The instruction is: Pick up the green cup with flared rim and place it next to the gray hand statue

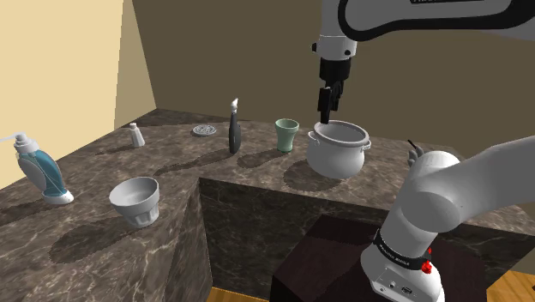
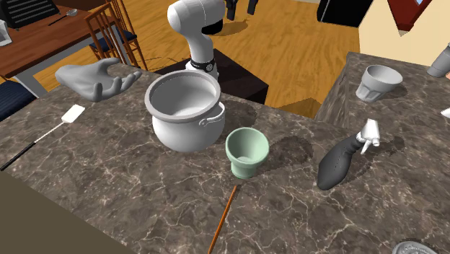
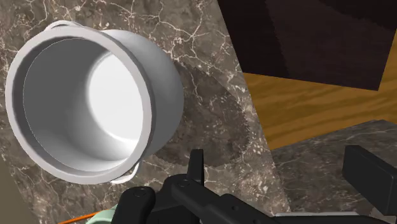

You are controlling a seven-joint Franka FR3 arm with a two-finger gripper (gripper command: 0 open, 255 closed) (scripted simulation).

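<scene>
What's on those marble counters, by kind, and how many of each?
Cups and bowls: 2, green cup, grey bowl
Pots: 1, grey pot
Bottles: 2, dark bottle, blue pump bottle
Statues: 1, hand statue
Shakers: 1, white shaker
Round discs: 1, grey disc
Long tools: 2, white-headed spatula, orange stick
Total: 10

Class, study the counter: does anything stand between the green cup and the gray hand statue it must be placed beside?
Yes. The large grey pot stands between the green cup and the hand statue, so the cup probably needs carrying over or around it.
</scene>
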